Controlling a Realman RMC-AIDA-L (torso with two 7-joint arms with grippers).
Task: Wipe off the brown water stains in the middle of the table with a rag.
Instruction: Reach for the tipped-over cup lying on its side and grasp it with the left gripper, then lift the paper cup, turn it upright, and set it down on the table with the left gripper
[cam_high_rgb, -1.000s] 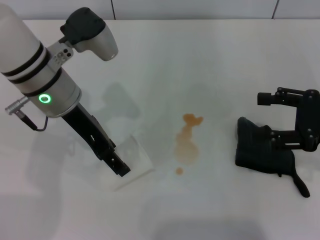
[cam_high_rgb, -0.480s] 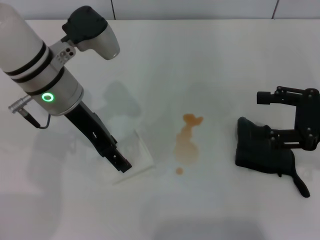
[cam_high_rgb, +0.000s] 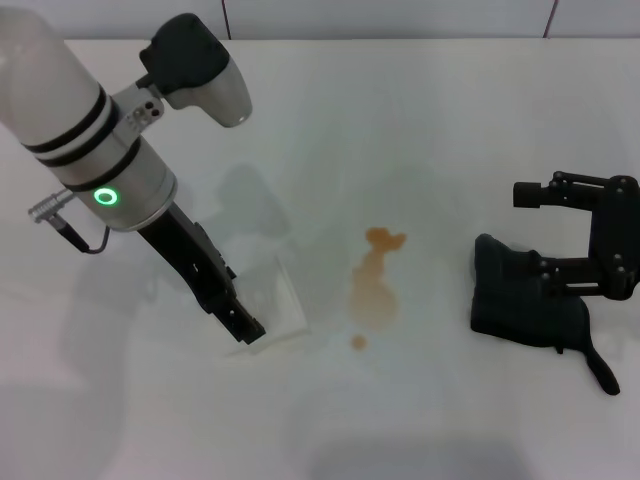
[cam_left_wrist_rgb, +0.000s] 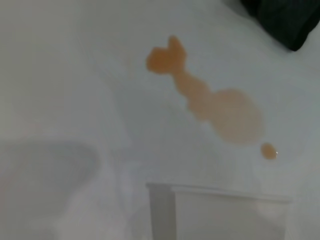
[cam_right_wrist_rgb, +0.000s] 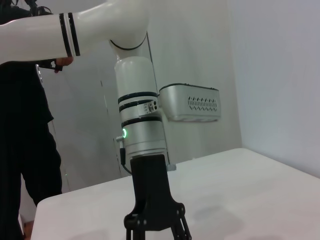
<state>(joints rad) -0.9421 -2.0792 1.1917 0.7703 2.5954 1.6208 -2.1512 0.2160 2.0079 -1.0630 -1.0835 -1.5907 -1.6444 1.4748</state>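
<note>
The brown water stains lie in a chain mid-table, with a tiny droplet at the near end. They also show in the left wrist view. The dark rag lies to their right, its tail trailing toward me; a corner shows in the left wrist view. My right gripper is open, held above the table, clear of the rag. My left gripper is open by a clear plastic cup left of the stains.
The cup's rim shows in the left wrist view. The right wrist view shows my left arm and a person in black beyond the table. The table's far edge meets a wall.
My left arm has moved slightly right and away from me. The right gripper and rag have not moved.
</note>
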